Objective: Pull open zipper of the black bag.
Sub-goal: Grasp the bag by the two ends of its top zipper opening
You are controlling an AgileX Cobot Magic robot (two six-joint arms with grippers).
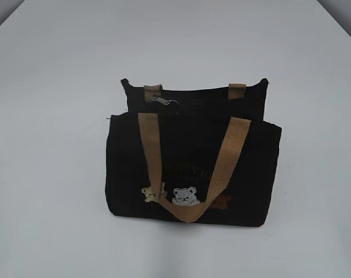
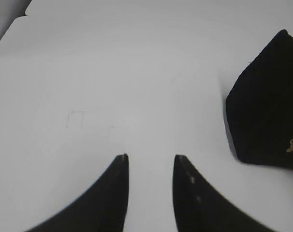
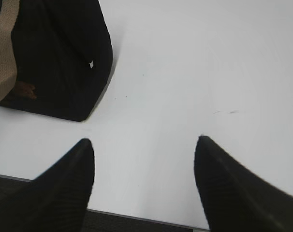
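Note:
The black bag (image 1: pixel 193 168) stands upright in the middle of the white table, tan handles hanging over its front and small bears stitched low on it. Its zipper pull tab (image 1: pixel 162 101), silver-grey, lies at the left end of the top edge. Neither arm shows in the exterior view. In the left wrist view my left gripper (image 2: pixel 151 157) hangs open over bare table, with the bag (image 2: pixel 267 106) off to its right. My right gripper (image 3: pixel 144 141) stands wide open near the table's front edge, empty, the bag (image 3: pixel 59 53) up to its left.
The white table (image 1: pixel 54 87) spreads around the bag on all sides. Its front edge (image 3: pixel 137 216) runs just under my right gripper, with dark floor below.

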